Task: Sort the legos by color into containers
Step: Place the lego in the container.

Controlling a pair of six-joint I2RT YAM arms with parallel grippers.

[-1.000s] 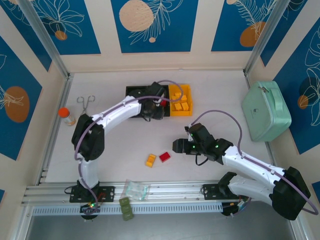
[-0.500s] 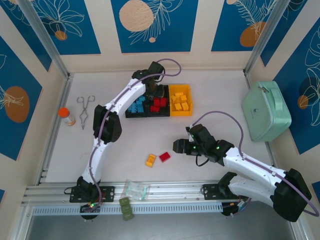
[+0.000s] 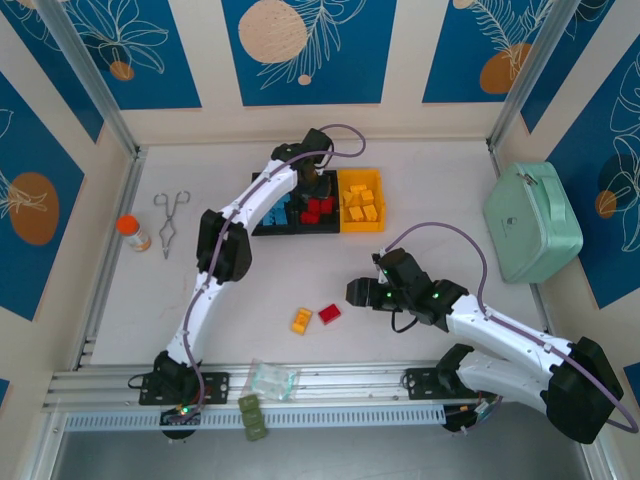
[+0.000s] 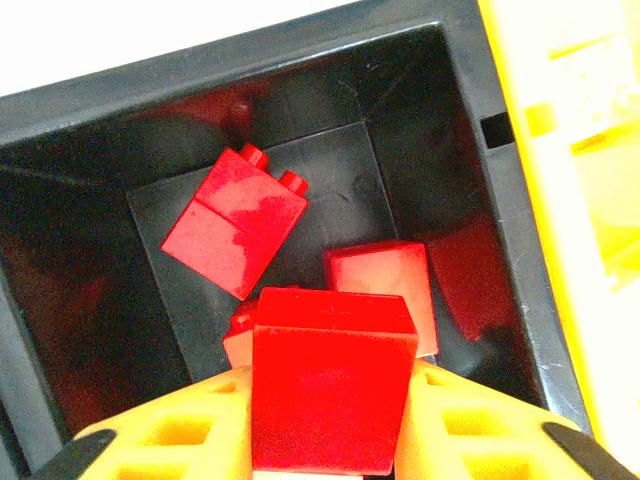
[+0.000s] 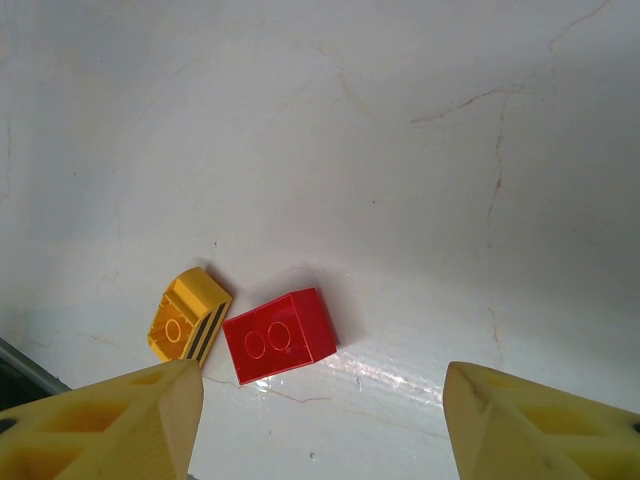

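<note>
Your right gripper (image 5: 320, 385) hangs over the table (image 5: 400, 150) with its fingers spread wide and nothing between them. Below it lies a loose red lego (image 5: 280, 335), with a yellow lego (image 5: 185, 327) just beside it at 9 o'clock. Farther off, toward 12 o'clock, your left gripper (image 4: 330, 400) is clamped on a red brick (image 4: 332, 365) over the middle black container (image 4: 470, 150). Other red legos (image 4: 235, 235) lie inside it, and the yellow container (image 4: 520, 130) adjoins it at 3 o'clock.

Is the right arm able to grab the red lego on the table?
Probably yes: its open fingers point at the red lego, nothing between; a yellow lego lies close beside it.
</note>
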